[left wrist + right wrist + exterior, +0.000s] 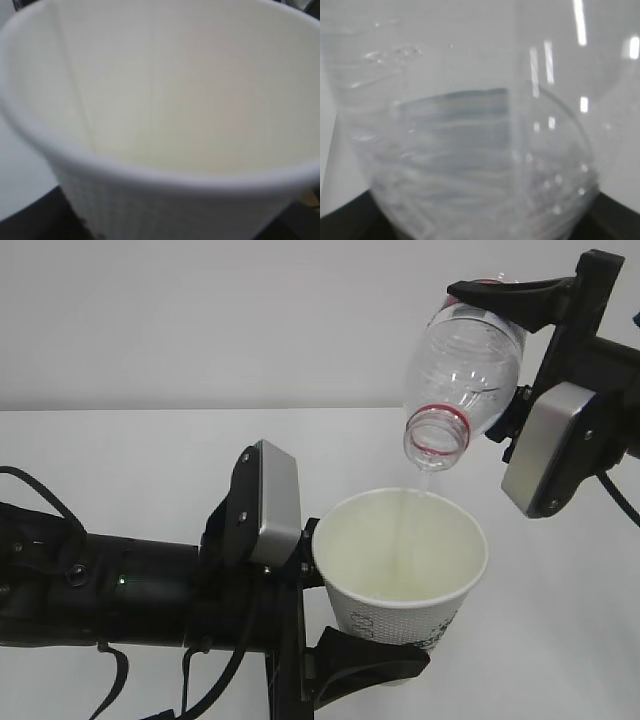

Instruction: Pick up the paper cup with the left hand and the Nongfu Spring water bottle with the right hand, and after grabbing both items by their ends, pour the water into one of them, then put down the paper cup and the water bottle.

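White table; cup (405, 575) print illegible

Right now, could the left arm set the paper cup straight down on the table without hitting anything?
Probably yes. The left fingers hold the paper cup above bare white table, with nothing visible beneath it. But the bottle is pouring water into it, so lowering now could spill.

A bare test bench in a lab or robotics workspace: a plain white table (120, 450) runs up to an unmarked pale grey wall (200, 320), with no household furnishings, only two black robot arms working above it.
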